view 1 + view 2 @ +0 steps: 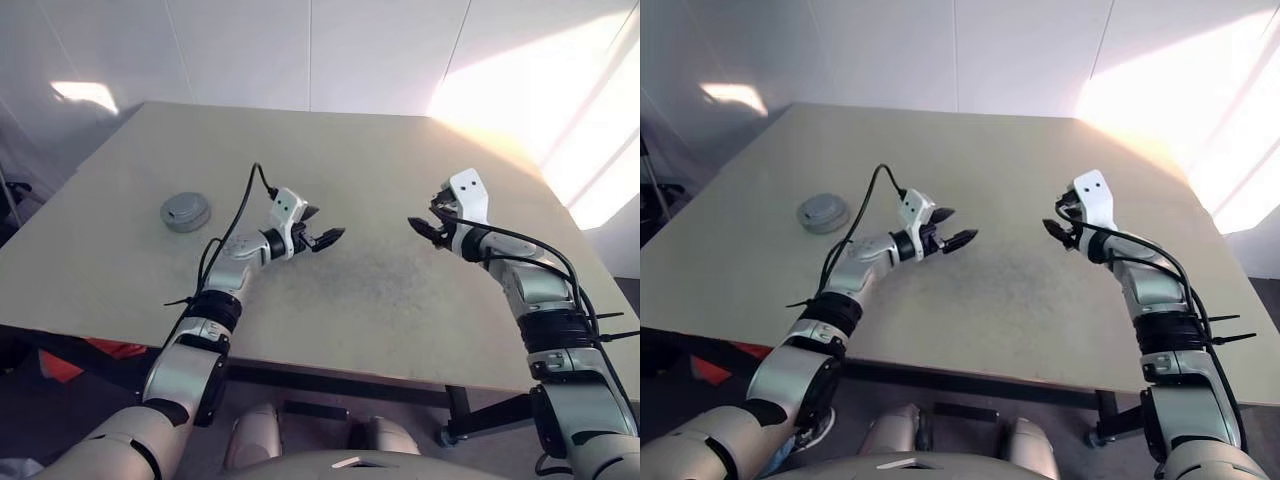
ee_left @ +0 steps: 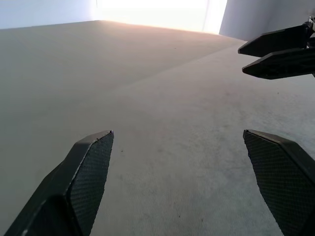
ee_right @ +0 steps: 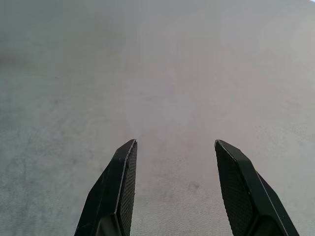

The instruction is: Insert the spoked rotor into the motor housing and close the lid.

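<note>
Two hands, both released and carrying nothing. Left hand (image 1: 326,238) hovers above the tabletop (image 1: 400,300), fingers spread wide, pointing toward the right hand (image 1: 425,226), whose fingers stand partly apart and angle back toward it. A stretch of bare tabletop lies between them.

The only task part I can see is a round grey piece (image 1: 185,211), flat on the tabletop, off to the left hand's outer side and slightly farther from the robot, well apart from both hands. It looks like the motor housing with its lid on, or the lid alone; I can't tell which. I can't make out any spokes on it.

Judgement: neither hand is reaching for that grey piece, and the job looks done. The left hand is the nearer one, but it is aimed away from the piece. If the piece still needs handling, swing that hand back outward, come in over the top, straddle the rim with the fingers wide, and only then close. Keep the right hand back so the two don't collide.

The head views show the grey piece and both arms. The left wrist view adds the right hand's fingertips (image 2: 275,51) across the gap. The right wrist view has its own fingers (image 3: 118,191) over bare tabletop.
</note>
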Controlling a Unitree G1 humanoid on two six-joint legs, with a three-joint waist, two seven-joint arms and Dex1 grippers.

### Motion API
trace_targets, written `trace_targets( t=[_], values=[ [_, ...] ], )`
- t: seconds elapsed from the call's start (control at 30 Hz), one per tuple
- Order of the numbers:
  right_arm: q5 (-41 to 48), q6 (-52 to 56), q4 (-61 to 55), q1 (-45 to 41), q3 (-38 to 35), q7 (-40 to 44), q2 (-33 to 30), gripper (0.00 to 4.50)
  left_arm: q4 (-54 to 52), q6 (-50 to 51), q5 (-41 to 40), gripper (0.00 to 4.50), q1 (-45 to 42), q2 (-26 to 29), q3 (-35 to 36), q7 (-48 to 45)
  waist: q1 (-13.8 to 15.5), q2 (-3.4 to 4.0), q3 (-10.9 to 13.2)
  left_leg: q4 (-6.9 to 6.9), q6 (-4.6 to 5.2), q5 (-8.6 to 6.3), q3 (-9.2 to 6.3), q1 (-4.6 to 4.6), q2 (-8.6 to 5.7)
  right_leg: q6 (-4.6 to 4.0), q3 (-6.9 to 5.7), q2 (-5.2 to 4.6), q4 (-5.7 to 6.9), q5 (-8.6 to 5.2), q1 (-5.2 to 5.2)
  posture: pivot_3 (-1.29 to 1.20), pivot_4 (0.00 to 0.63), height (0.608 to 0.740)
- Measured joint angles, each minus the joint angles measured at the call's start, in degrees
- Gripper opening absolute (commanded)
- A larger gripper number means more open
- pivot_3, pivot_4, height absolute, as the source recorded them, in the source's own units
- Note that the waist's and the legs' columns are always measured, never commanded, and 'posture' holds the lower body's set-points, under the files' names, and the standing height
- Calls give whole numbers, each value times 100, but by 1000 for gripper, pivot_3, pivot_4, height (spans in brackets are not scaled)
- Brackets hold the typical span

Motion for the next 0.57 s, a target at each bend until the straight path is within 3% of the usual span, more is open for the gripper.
trace_targets(
  t=[0.13,0.57],
  values=[
    [16,-20,0,0,-149,72,6,4389,-3,98,0,4500,16,0,3,53,1,0,0,1,0,0,0,0,0,0,0,0,0,0,0,0,0,740],
    [-227,-93,1,0,-156,42,82,4452,109,161,14,4500,-112,4,4,134,-1,0,0,1,1,0,0,0,0,0,0,0,0,0,-1,0,0,740]
  ],
)
